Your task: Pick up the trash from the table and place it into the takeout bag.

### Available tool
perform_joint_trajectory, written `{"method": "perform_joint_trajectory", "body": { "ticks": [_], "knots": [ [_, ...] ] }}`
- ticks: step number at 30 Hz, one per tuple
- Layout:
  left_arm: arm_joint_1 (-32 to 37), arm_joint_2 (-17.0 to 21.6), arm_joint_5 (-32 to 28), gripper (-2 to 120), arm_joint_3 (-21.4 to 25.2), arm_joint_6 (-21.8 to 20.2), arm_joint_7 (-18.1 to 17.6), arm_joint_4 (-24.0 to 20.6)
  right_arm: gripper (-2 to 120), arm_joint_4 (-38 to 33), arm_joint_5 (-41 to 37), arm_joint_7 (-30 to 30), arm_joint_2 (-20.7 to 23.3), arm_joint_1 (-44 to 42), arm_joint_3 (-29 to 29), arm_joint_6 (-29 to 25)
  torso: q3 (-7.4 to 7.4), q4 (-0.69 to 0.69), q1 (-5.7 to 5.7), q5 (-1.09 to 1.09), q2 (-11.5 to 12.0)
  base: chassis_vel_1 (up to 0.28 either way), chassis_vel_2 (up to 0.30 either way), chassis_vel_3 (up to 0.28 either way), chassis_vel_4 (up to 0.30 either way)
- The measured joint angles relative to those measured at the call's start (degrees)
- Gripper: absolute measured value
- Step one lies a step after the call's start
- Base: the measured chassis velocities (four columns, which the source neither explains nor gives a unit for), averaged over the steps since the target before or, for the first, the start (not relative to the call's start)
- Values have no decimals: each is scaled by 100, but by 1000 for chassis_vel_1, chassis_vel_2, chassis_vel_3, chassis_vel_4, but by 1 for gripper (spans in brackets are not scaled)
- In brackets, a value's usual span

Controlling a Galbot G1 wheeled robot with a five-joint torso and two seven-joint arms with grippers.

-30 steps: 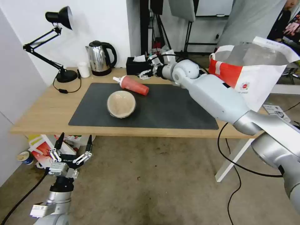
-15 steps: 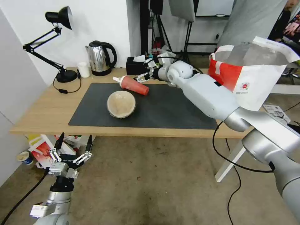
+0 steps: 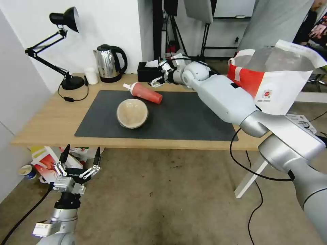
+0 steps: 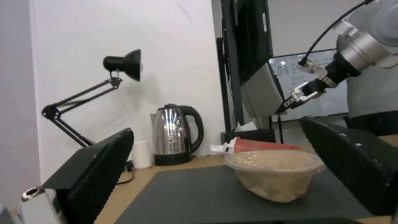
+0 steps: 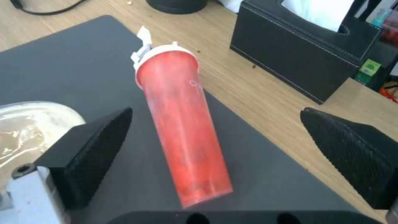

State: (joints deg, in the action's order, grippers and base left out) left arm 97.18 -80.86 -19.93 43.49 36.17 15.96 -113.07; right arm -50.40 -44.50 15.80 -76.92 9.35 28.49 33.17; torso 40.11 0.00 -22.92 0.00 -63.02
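Your right gripper [image 3: 157,77], jaws wide, hovers over the toppled tall red translucent drink cup [image 3: 146,93]; its white spouted lid [image 3: 128,86] points toward the steel kettle [image 3: 108,63].

Right gripper [image 3: 157,75] has shifted only slightly, still near the tissue box [image 3: 147,70]. It now hovers above the red drink cup [image 3: 147,93], fingers spread wide.
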Motion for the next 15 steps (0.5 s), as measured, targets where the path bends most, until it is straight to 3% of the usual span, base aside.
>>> {"method": "perform_joint_trajectory", "body": {
  "ticks": [15],
  "knots": [
    [1, 0, 0, 100, 0, 0, 0, 0, 100, 486, 385, 279, -153, -45, -71, 25, 0, -1, 0, 0, 0, 0, 0, 0, 0]
  ]
}}
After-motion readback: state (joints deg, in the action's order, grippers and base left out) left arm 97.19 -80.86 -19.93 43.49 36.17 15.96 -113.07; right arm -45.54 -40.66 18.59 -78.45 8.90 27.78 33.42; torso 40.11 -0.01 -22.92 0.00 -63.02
